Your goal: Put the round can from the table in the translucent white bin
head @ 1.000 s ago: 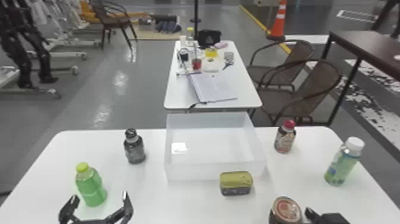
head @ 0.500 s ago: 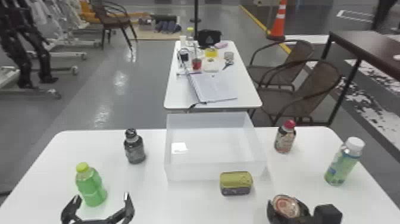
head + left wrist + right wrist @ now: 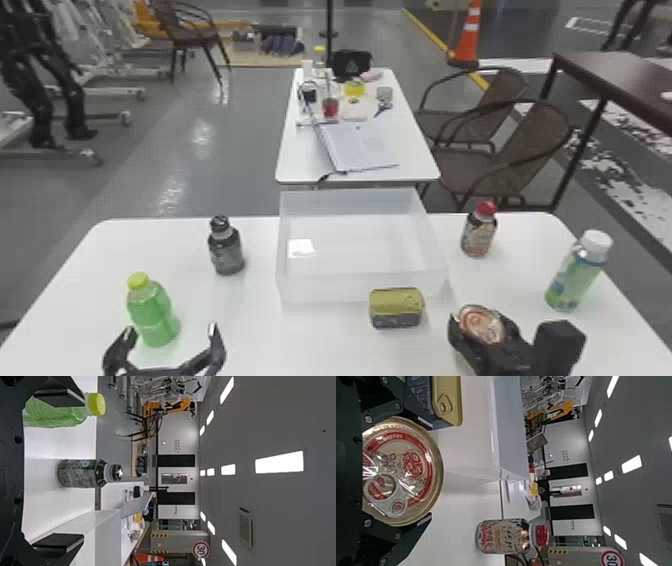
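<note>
The round can (image 3: pixel 481 326), with a red-and-gold lid, is held between the fingers of my right gripper (image 3: pixel 487 331), just right of the oblong tin. In the right wrist view, the can (image 3: pixel 401 469) has its pull-tab lid facing the camera, and my right gripper (image 3: pixel 426 470) is shut on its sides. The translucent white bin (image 3: pixel 362 286) stands at the table's middle with nothing inside, farther back than the can and to its left. My left gripper (image 3: pixel 172 330) is open near the green bottle; in the left wrist view, my left gripper (image 3: pixel 82 471) has nothing between its fingers.
An oblong gold-topped tin (image 3: pixel 396 307) stands by the bin's front wall. Left of the bin are a dark bottle (image 3: pixel 226 250) and a green bottle (image 3: pixel 151 312). On the right stand a red-capped bottle (image 3: pixel 479 232) and a white-capped bottle (image 3: pixel 575 275).
My right gripper has closed around the round can, and the can has come up and slightly away from the table's near edge. The left gripper has barely moved.
</note>
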`<move>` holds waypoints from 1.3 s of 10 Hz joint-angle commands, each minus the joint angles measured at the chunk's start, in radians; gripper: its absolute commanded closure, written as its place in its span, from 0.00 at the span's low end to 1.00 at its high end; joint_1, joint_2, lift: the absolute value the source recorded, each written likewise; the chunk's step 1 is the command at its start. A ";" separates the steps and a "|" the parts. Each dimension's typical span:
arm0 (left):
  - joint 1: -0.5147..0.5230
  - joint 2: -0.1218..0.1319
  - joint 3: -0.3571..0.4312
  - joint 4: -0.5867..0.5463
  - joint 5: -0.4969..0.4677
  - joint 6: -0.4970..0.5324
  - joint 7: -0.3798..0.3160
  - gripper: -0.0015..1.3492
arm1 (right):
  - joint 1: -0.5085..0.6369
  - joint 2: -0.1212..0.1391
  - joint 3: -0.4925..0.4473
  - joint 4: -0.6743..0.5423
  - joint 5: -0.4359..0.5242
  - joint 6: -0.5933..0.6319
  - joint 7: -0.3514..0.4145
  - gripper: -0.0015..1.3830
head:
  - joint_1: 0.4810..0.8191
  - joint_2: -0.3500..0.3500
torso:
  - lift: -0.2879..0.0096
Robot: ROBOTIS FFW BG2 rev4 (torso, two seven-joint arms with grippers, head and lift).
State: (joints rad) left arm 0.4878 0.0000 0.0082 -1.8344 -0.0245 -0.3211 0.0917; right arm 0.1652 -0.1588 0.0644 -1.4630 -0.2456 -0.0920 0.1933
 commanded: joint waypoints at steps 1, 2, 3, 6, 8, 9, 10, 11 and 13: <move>-0.001 -0.003 -0.002 0.000 0.000 0.000 -0.001 0.08 | -0.003 -0.002 -0.006 -0.146 -0.004 0.109 0.000 0.58 | 0.20 0.50 | 0.63; -0.003 -0.003 -0.007 0.000 0.000 0.010 -0.003 0.08 | -0.016 -0.002 -0.017 -0.237 0.006 0.207 0.000 0.58 | 0.20 0.50 | 0.63; -0.006 -0.003 -0.007 0.001 0.000 0.014 -0.007 0.08 | -0.041 0.001 -0.032 -0.300 0.008 0.307 0.000 0.58 | 0.20 0.50 | 0.63; -0.035 -0.003 -0.007 0.026 0.008 0.017 -0.010 0.08 | -0.162 0.007 -0.064 -0.304 0.002 0.494 0.023 0.58 | 0.20 0.50 | 0.63; -0.055 -0.003 -0.010 0.043 0.008 0.010 -0.015 0.08 | -0.282 0.007 -0.064 -0.149 0.028 0.400 0.150 0.58 | 0.20 0.50 | 0.63; -0.055 -0.003 -0.008 0.043 0.006 0.011 -0.017 0.08 | -0.319 0.018 -0.064 -0.082 0.029 0.373 0.179 0.58 | 0.20 0.50 | 0.63; -0.057 -0.003 -0.008 0.043 0.006 0.013 -0.018 0.08 | -0.354 0.025 -0.064 -0.010 0.029 0.356 0.213 0.58 | 0.20 0.50 | 0.63; -0.061 -0.003 -0.008 0.044 0.005 0.016 -0.023 0.08 | -0.395 0.025 -0.063 0.069 0.029 0.354 0.262 0.58 | 0.20 0.50 | 0.63; -0.066 -0.003 -0.010 0.049 0.003 0.020 -0.029 0.08 | -0.483 0.033 -0.037 0.225 0.029 0.340 0.362 0.58 | 0.20 0.50 | 0.63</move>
State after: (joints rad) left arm 0.4230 0.0000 -0.0013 -1.7869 -0.0209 -0.3022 0.0630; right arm -0.2903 -0.1296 0.0167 -1.2869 -0.2164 0.2532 0.5521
